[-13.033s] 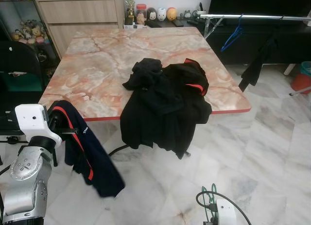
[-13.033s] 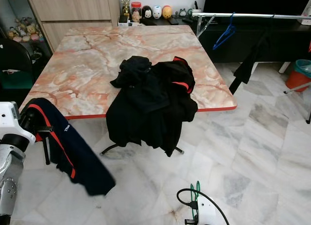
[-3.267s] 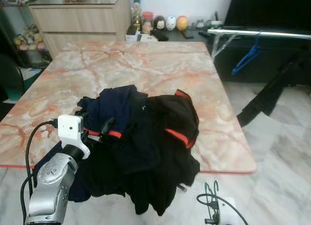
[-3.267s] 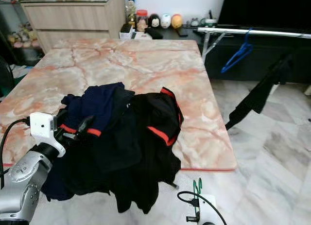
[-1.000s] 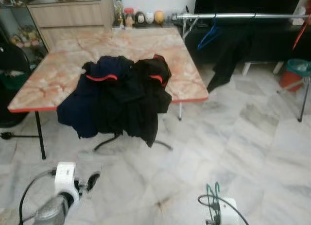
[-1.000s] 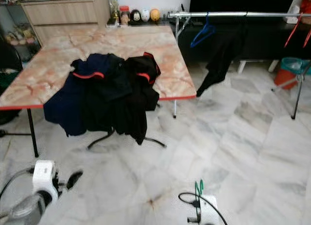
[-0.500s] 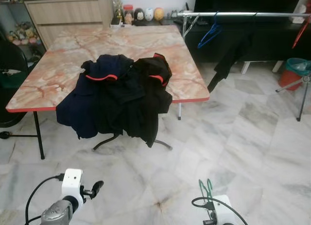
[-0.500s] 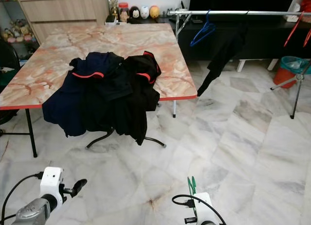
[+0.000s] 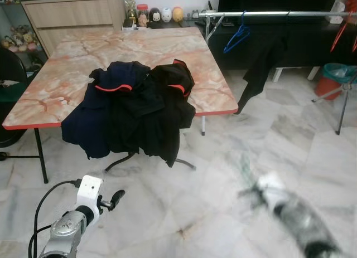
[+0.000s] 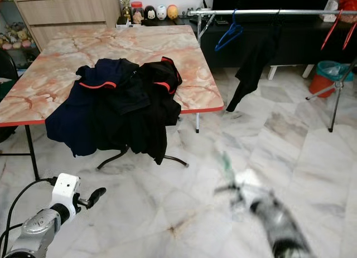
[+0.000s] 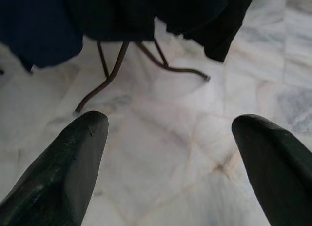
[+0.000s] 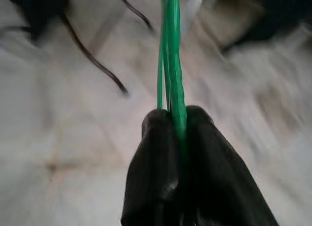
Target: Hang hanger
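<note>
A green hanger (image 12: 170, 50) is pinched between the black fingers of my right gripper (image 12: 178, 116), which is shut on it. The right arm (image 10: 262, 205) is a moving blur over the marble floor at the lower right, and the hanger (image 10: 225, 160) shows as a faint green streak ahead of it. Far back on the right runs a silver clothes rail (image 9: 273, 14) with a blue hanger (image 9: 236, 38) and a black garment (image 9: 266, 60) on it. My left gripper (image 9: 116, 199) hangs low at the left, open and holding nothing.
A marble-topped table (image 9: 61, 74) stands ahead on the left with a heap of dark clothes (image 9: 136, 105) draped over its front edge. Red hangers (image 9: 340, 35) and a teal bin (image 9: 329, 77) are at the far right. Open marble floor lies between me and the rail.
My right arm has swung up and forward from the bottom edge, carrying the green hanger, and is now blurred. The left gripper has moved lower and opened. The view has shifted a little.
</note>
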{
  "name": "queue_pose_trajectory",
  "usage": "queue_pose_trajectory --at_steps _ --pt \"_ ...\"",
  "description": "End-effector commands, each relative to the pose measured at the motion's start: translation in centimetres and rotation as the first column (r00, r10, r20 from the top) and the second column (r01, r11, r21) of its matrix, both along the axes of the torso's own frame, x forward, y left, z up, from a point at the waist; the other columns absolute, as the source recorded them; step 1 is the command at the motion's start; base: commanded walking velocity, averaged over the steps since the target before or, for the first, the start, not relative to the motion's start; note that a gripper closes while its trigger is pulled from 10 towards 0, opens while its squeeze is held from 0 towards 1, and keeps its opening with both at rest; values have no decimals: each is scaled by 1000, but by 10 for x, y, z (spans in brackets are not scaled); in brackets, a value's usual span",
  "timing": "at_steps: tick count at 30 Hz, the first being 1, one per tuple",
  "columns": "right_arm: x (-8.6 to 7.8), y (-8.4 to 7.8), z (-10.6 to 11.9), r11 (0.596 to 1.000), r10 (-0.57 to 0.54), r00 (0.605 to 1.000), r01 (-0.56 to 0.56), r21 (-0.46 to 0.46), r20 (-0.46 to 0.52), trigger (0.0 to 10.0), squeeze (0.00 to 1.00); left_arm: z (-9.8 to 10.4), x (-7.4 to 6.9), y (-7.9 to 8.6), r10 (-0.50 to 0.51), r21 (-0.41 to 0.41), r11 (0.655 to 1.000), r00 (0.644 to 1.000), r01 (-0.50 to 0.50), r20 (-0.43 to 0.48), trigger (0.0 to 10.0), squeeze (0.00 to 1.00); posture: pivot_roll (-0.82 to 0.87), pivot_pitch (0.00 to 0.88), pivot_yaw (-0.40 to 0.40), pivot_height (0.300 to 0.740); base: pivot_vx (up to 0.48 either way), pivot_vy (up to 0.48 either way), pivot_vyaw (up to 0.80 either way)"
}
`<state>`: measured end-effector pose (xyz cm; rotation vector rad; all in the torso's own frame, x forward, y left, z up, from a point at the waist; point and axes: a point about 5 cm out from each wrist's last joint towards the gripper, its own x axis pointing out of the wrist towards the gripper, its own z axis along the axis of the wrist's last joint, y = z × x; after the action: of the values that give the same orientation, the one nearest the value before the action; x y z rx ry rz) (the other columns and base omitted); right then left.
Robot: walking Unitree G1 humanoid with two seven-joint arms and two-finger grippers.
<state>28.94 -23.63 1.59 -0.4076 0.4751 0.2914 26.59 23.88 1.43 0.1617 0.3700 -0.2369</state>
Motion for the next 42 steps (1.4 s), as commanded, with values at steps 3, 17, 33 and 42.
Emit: queue_pose_trajectory --at_steps 3,17,33,42 --pt "-18 19 -21 990 125 987 -117 78 -99 10000 0 7 4 2 -33 29 999 999 32 28 10000 0 -74 0 -23 740 0 0 0" --pt "-50 37 -18 721 667 707 -532 444 -234 10000 0 29 1 -19 -432 160 894 900 419 57 10000 0 -74 0 -25 740 0 0 0" --pt "-62 28 67 441 852 522 -755 486 36 10000 0 101 1 -48 -709 133 705 691 697 140 10000 0 -76 0 -32 740 0 0 0" --pt "-72 30 66 465 858 512 -755 462 -27 10000 0 132 4 -65 -716 85 690 661 719 226 10000 0 -64 0 -39 740 0 0 0"
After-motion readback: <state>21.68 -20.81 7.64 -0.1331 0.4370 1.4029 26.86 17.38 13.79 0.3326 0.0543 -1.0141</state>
